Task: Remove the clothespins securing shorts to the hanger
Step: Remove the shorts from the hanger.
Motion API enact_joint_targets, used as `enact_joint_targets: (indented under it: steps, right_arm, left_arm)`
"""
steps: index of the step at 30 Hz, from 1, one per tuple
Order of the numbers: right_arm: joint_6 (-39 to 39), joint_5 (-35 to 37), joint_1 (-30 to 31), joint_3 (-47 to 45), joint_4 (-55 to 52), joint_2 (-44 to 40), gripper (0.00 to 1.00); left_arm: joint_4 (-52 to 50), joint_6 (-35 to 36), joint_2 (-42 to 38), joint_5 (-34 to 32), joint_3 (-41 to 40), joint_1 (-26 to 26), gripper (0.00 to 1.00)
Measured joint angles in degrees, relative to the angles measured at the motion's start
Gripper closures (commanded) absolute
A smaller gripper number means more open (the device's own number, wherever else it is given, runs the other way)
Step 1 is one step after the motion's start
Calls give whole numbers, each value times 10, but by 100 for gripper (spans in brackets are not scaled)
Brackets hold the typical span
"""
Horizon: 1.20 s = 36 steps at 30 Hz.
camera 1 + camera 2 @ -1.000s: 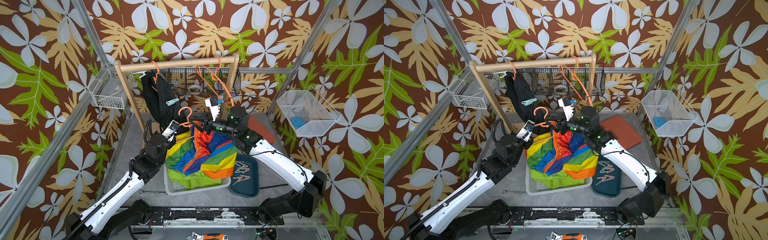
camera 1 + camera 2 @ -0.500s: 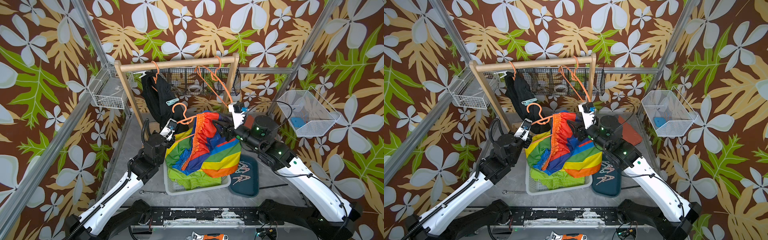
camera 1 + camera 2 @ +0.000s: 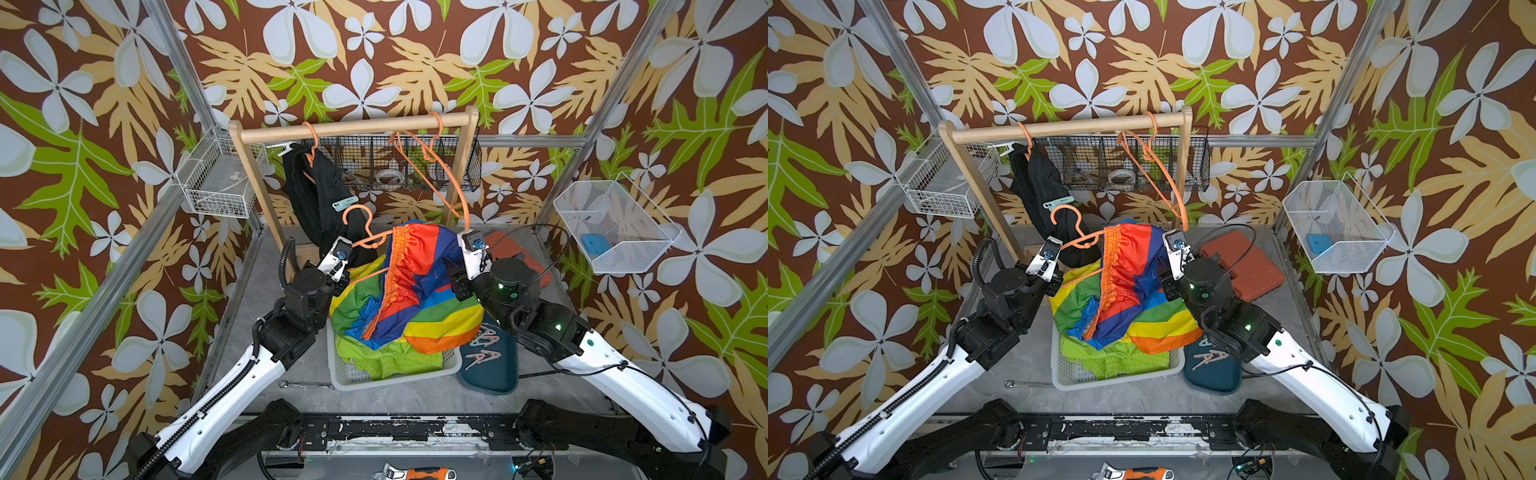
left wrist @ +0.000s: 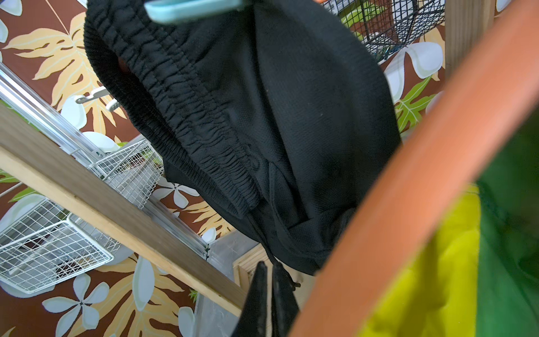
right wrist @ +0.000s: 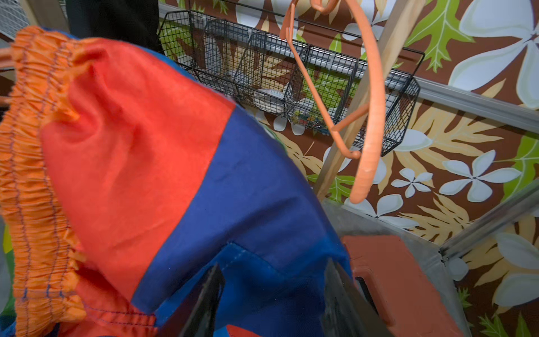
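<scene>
Colour-blocked shorts [image 3: 415, 282] drape over an orange hanger [image 3: 362, 226] raised above the white basket [image 3: 399, 376], where lime green shorts [image 3: 390, 359] lie. Black shorts [image 3: 320, 195] hang on the wooden rail [image 3: 353, 129], with a teal clothespin [image 3: 345, 203] on the waistband and a white clothespin [image 3: 286, 146] near the top. My left gripper [image 4: 269, 265] is shut on the hanger's bar [image 4: 408, 186]. My right gripper [image 5: 274, 265] is open against the shorts' blue cloth [image 5: 262, 210]. Several beige clothespins [image 3: 484, 349] lie on a dark teal tray [image 3: 494, 374].
One bare orange hanger hangs on the rail in front of a black wire basket [image 3: 469, 166]. White wire baskets sit on the left wall [image 3: 220, 183] and right wall [image 3: 615, 224]. A red-brown case [image 3: 513, 249] lies behind my right arm. A wrench [image 3: 307, 384] lies by the basket.
My right arm has swung from over the shorts out to their right side, its jaws a little wider. The hanger and the colour-blocked shorts have risen.
</scene>
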Motion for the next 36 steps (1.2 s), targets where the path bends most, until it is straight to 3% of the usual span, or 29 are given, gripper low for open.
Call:
enact_joint_targets:
  steps: [7, 19, 20, 22, 24, 25, 36]
  right_arm:
    - [0, 22, 60, 13, 33, 25, 44]
    - [34, 2, 65, 2, 77, 67, 43]
    - [38, -4, 65, 0, 82, 71, 45]
    - [40, -5, 65, -1, 88, 78, 61]
    - [41, -5, 65, -1, 96, 83, 90]
    - [42, -5, 65, -1, 98, 85, 99]
    - [37, 16, 63, -9, 113, 41, 100]
  left_arm:
    - [0, -4, 10, 4, 0, 0, 100]
    - [0, -14, 10, 17, 0, 0, 100]
    - [0, -14, 9, 17, 0, 0, 100]
    - [0, -14, 6, 19, 0, 0, 100]
    - [-1, -14, 2, 19, 0, 0, 100]
    - [-1, -14, 1, 19, 0, 0, 100]
    - [0, -14, -3, 19, 0, 0, 100]
